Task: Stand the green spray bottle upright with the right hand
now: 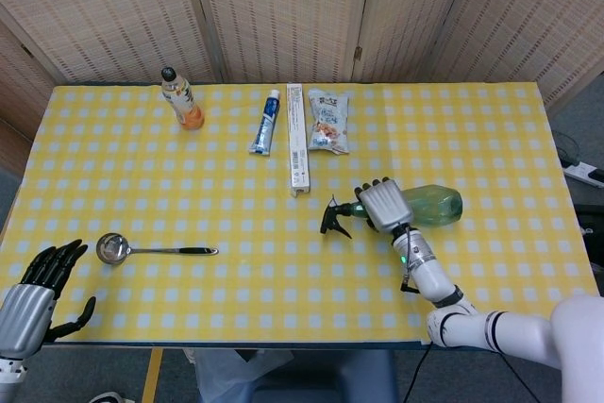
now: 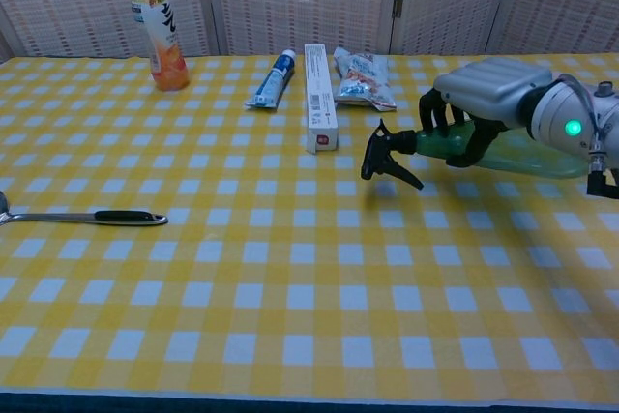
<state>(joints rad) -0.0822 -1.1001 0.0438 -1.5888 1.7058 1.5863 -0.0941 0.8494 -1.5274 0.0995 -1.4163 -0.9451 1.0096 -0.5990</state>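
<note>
Green spray bottle (image 2: 503, 154) at the frame's right is gripped near its neck by the right hand (image 2: 481, 96), fingers closed around it; tilt it slowly, base down.

print on drink bottle (image 2: 156, 24), toothpaste tube (image 2: 273, 78), snack packet (image 2: 362, 78), none legible
</note>
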